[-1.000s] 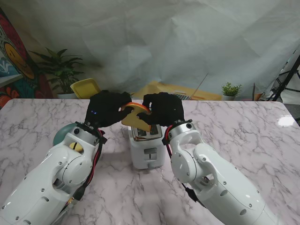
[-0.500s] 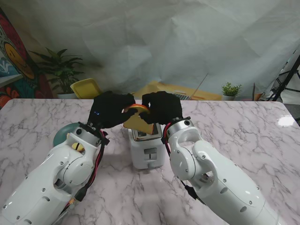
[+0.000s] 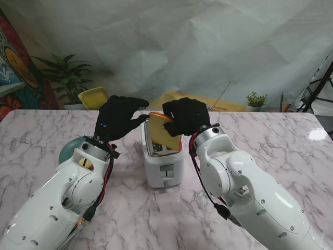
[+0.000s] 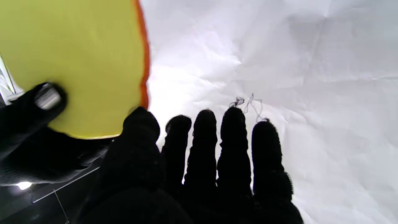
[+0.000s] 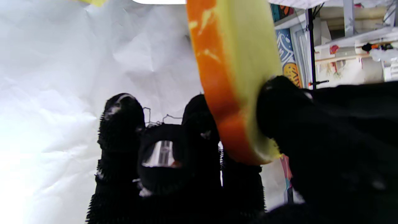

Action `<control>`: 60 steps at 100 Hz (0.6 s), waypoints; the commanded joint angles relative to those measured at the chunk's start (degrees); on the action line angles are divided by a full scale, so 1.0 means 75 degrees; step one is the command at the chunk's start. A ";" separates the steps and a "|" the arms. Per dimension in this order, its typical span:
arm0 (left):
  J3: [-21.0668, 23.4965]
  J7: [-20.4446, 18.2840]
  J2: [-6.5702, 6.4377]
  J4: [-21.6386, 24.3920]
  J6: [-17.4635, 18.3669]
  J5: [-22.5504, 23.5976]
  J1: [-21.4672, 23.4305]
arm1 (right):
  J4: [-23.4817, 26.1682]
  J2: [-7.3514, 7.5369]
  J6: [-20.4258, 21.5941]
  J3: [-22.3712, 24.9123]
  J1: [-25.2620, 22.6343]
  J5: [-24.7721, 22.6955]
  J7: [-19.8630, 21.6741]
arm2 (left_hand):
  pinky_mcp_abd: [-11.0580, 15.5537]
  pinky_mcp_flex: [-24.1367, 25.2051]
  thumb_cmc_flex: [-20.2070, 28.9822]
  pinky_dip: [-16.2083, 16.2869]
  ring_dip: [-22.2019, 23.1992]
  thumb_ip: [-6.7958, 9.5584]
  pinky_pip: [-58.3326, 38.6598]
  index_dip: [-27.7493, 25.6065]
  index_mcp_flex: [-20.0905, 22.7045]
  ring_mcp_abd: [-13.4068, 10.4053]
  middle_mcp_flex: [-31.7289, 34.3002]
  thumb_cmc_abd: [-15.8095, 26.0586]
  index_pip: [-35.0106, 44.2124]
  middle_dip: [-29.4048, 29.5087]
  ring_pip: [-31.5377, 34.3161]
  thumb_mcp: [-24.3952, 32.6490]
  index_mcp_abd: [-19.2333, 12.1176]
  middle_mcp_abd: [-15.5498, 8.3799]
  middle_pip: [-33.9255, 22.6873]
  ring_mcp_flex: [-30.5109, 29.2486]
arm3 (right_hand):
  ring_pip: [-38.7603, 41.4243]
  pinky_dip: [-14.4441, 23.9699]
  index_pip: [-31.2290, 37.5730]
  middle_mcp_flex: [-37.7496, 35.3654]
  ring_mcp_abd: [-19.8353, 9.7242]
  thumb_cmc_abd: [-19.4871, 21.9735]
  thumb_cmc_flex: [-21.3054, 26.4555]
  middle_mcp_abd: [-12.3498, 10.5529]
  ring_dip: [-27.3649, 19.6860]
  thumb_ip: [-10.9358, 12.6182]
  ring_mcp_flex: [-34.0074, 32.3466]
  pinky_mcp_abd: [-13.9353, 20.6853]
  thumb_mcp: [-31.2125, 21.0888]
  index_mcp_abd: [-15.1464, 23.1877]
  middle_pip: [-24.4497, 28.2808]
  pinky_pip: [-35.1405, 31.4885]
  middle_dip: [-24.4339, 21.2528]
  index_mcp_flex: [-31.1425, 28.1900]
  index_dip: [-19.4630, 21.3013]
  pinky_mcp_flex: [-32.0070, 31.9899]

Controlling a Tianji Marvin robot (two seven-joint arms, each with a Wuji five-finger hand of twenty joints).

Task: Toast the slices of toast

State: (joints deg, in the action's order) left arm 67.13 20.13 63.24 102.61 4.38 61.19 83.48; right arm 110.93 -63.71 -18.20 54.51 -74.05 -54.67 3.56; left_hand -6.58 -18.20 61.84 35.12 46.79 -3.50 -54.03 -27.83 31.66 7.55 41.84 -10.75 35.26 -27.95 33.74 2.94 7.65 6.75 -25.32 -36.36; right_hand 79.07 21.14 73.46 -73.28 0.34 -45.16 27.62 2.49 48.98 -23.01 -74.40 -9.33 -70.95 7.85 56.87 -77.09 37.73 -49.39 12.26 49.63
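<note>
One toast slice [image 3: 167,133], yellow with an orange crust, pinched in the right hand [image 3: 186,116] and tilted over the top of the single white toaster [image 3: 162,156], lower edge at the toaster's slots, not clearly inside. In the right wrist view, the slice [image 5: 236,77] clamped between thumb and fingers [image 5: 121,124], crust edge facing the camera. Left hand [image 3: 118,121] just beside the slice's far-left corner, holding nothing, fingers spread forward; whether a fingertip touches the crust cannot be told from the stand view. In the left wrist view, four fingers [image 4: 202,137] straight and slightly apart, thumb next to the slice's yellow face [image 4: 77,56], and a fingertip of the other hand [image 4: 46,96] pressed on that face. Two slots visible in the toaster top, one lever on its front. Toaster standing upright on the marble bench [image 3: 270,151], between the two white forearms. One teal round object [image 3: 70,148] partly hidden behind the left arm. Farther off, beyond the bench edge: one yellow container [image 3: 94,97] and two potted plants, a larger [image 3: 67,75] on the left, a smaller [image 3: 256,100] on the right.
</note>
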 commanded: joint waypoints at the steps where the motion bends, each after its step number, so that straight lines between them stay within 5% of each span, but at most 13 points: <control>1: 0.0073 -0.0084 0.0020 -0.0165 -0.0039 -0.0037 -0.0050 | 0.0051 0.0010 -0.0084 0.0079 -0.0049 0.0055 -0.0073 | 0.0027 0.0419 -0.0138 -0.0223 -0.0320 0.0247 0.0383 0.0030 -0.0450 0.0133 -0.0675 0.0601 -0.0688 0.0304 -0.0383 -0.0271 0.0398 0.0225 0.0315 0.0576 | 0.0503 0.0106 0.0775 -0.0558 -0.0662 -0.0155 0.0139 0.0443 0.0158 0.0098 -0.0158 0.0245 -0.1397 0.0799 0.0515 -0.0143 0.0094 -0.0090 -0.0085 0.0191; 23: 0.0148 0.0636 0.0134 -0.0660 0.0081 -0.0354 -0.0120 | 0.0093 -0.0014 -0.0224 0.0236 -0.0098 0.0073 -0.0180 | -0.0030 0.1752 -0.0721 -0.0696 -0.1243 0.0229 0.1299 0.0398 -0.1445 0.0482 -0.2754 0.1329 -0.2186 0.0786 -0.1165 -0.0540 0.1052 0.0753 0.1123 0.2507 | 0.0652 0.0062 0.0845 -0.0891 -0.0733 -0.0592 0.0100 0.0479 0.0221 -0.0042 -0.0161 0.0269 -0.1799 0.0688 0.0380 -0.0163 0.0027 -0.0295 -0.0227 0.0461; 60: 0.0410 0.0843 0.0084 -0.0892 0.0217 -0.0271 0.0641 | -0.0055 -0.0283 -0.1390 0.0129 0.0083 0.0502 -0.1106 | 0.0403 0.2590 -0.0840 -0.1482 -0.2541 0.0200 0.2819 0.0296 -0.2013 0.0352 -0.4242 0.2244 -0.3324 0.1112 -0.2076 -0.0652 0.1046 0.0484 0.1764 0.3806 | 0.0368 -0.0079 0.0543 -0.1223 -0.0689 -0.0868 0.0445 0.0650 -0.0022 0.0064 -0.0167 0.0234 -0.1096 -0.0155 -0.0052 -0.0201 -0.0227 -0.0602 -0.0613 0.0746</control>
State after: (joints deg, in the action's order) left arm 70.83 26.36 64.00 97.49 5.89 59.44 86.63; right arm 110.71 -65.15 -28.01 55.49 -73.78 -51.14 -4.75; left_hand -5.97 -0.40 55.83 26.01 29.24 -3.39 -35.98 -25.26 19.00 11.08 12.95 2.37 12.12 -20.79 20.13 -0.69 14.48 11.34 -13.76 -10.61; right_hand 81.25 21.16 75.63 -76.12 0.34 -50.65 26.48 2.45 49.67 -24.19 -75.57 -9.29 -75.89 6.18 56.79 -77.09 37.00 -51.22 8.91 53.48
